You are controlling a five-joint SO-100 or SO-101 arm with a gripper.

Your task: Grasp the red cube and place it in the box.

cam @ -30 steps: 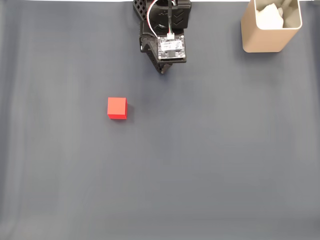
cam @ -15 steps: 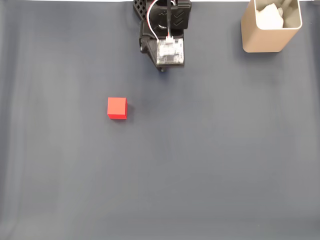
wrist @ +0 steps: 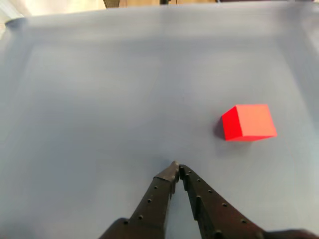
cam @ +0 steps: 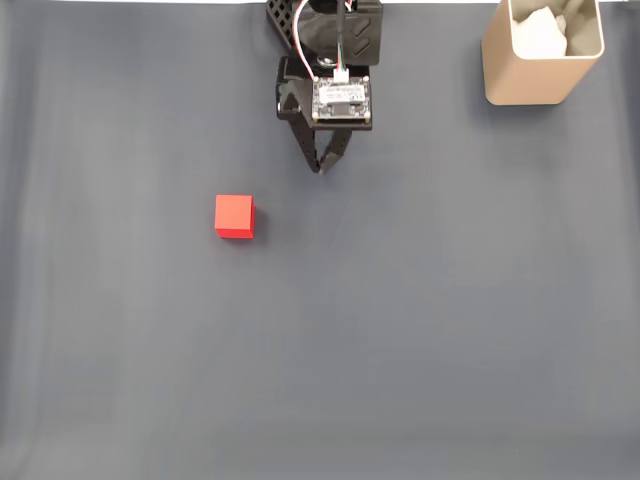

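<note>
The pincer [cam: 320, 167] is closed and empty, its tips meeting above the grey desk [cam: 420, 330] near the arm's base. The cube [cam: 234, 216] lies on the desk, apart from the tips, to their right in the wrist view [wrist: 248, 122]. The box [cam: 542, 50] stands in the fixed view's top right corner.

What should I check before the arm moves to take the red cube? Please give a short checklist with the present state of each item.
1. Red cube free on the grey table, nothing touching it: ok.
2. Tool empty: ok.
3. Tool open enough for the cube: not ok; in the wrist view the tips meet.
4. Tool lined up with the cube: not ok; in the wrist view the cube sits to the right of the tips and farther out.
5. Path between tool and cube free: ok.
6. Room in the box: cannot tell; something pale already lies inside.
</note>
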